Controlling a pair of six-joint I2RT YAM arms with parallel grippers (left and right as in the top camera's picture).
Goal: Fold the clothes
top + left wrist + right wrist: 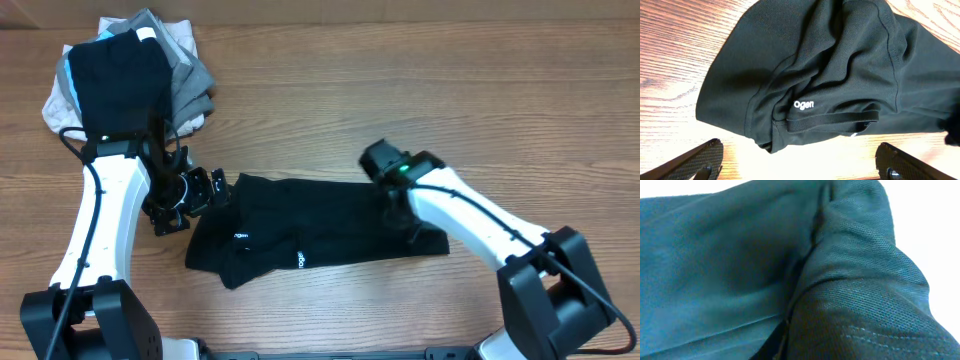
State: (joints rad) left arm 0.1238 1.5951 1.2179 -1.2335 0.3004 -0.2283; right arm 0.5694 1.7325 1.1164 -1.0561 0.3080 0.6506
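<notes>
At mid-table your shirt (310, 225) looked part-folded into a long band, more folds left. Your left gripper (212, 195) gaped empty by its left end; whether your right gripper (398, 212) held cloth was unclear.

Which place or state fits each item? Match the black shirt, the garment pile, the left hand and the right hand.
1 black shirt
2 garment pile
3 left hand
4 right hand

A far left of the table
B open, beside the shirt's left end
C lying crumpled mid-table
D down at the shirt's right end

Pairs: 1-C, 2-A, 3-B, 4-D
</notes>
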